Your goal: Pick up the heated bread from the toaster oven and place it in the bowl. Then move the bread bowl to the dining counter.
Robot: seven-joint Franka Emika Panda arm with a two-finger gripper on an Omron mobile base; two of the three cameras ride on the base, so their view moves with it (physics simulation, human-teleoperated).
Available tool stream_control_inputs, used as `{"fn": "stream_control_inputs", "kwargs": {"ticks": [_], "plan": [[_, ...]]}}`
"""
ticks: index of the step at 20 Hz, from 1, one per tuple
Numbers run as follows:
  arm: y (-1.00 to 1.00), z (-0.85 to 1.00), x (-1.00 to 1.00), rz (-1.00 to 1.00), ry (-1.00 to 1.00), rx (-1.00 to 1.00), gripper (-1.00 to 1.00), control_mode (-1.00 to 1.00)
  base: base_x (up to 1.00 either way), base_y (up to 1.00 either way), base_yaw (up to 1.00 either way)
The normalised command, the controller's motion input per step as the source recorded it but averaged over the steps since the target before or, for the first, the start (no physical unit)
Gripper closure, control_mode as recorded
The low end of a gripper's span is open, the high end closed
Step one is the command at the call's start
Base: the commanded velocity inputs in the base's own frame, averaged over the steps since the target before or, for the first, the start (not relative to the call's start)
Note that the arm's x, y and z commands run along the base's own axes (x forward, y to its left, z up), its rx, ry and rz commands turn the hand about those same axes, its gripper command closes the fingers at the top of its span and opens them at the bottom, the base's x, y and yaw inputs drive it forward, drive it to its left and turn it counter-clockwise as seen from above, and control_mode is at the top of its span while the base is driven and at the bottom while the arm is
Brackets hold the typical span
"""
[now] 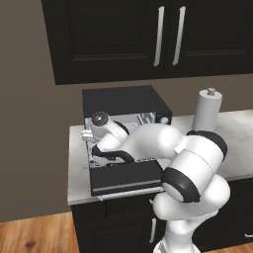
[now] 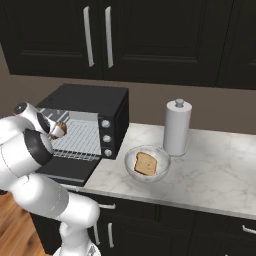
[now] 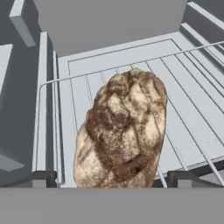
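Note:
The black toaster oven (image 2: pixel 85 100) stands with its door (image 2: pixel 65 172) dropped open and its wire rack (image 2: pixel 80 137) showing. My gripper (image 2: pixel 56 129) reaches in at the rack's left front, open around the heated bread (image 3: pixel 122 135), a chunky golden-brown piece between the two dark fingertips (image 3: pixel 43 177). From the right base the bread (image 2: pixel 60 129) sits at the hand's tip, just over the rack. The speckled bowl (image 2: pixel 131 167) rests on the counter right of the oven and holds a flat tan slice (image 2: pixel 146 163). The dining counter is out of view.
A white paper towel roll (image 2: pixel 177 127) stands just behind the bowl. Black wall cabinets (image 2: pixel 150 35) hang above the marbled counter (image 2: pixel 215 170). My own arm (image 1: pixel 148 143) crosses in front of the oven mouth (image 1: pixel 123 123). Wooden floor (image 1: pixel 34 232) lies left of the counter.

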Motion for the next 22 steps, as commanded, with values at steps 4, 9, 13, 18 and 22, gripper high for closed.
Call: {"fn": "stream_control_inputs", "kwargs": {"ticks": [4,9,13,18,22], "plan": [[-0.05,-0.01,0.16,-0.01,-0.03,0.00,-1.00,-1.00,0.00,0.00,0.00],[-0.01,0.00,0.09,0.00,-0.01,0.00,1.00,-1.00,0.00,0.00,0.00],[0.00,0.00,0.00,0.00,0.00,0.00,1.00,-1.00,0.00,0.00,0.00],[-0.11,0.03,-0.43,0.00,-0.03,0.01,1.00,-1.00,0.00,0.00,0.00],[-0.36,0.27,-0.91,0.00,-0.11,0.04,1.00,-1.00,0.00,0.00,0.00]]}}
